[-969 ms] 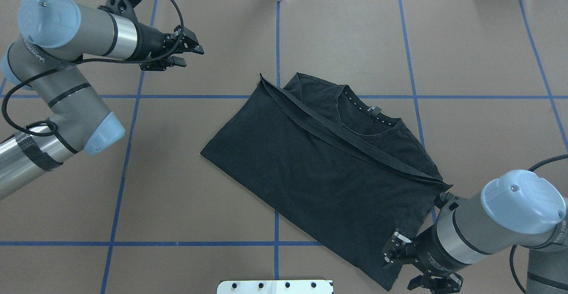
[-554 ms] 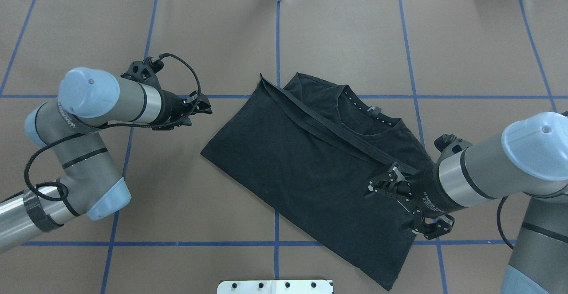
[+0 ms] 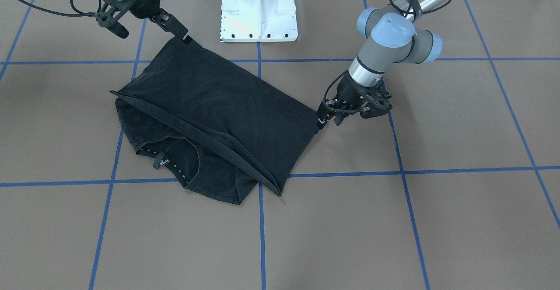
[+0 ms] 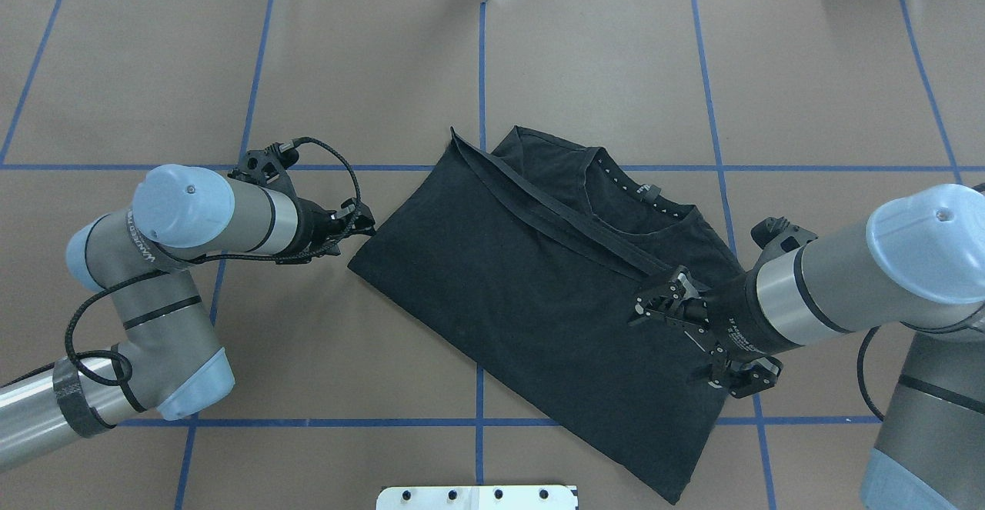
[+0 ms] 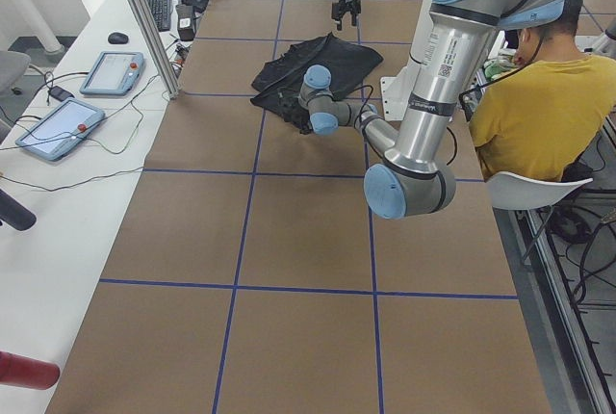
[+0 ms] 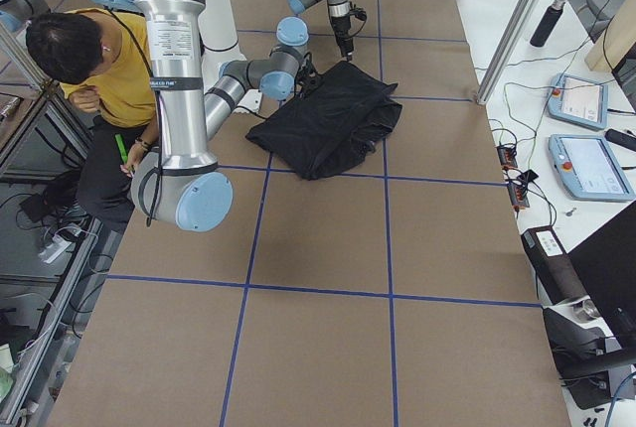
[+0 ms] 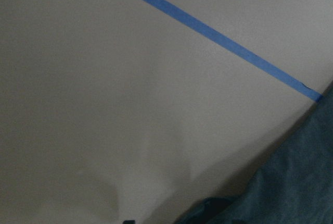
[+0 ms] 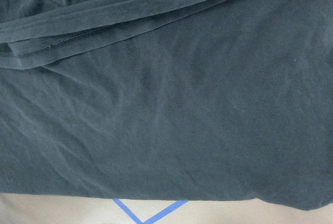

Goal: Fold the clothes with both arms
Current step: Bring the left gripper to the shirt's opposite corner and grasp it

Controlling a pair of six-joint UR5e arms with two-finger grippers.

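The folded T-shirt (image 4: 531,295) lies slantwise on the surface (image 4: 308,71), the left hand (image 4: 368,227) at one short end's corner, open at least partway, its exact spread and any movement of the fingers unreadable, and the right hand (image 4: 677,348) hovering wide apart over the opposite end.

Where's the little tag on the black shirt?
In the overhead view, the little tag sits inside the collar of the black T-shirt, right of the view's middle, just below a blue tape line.
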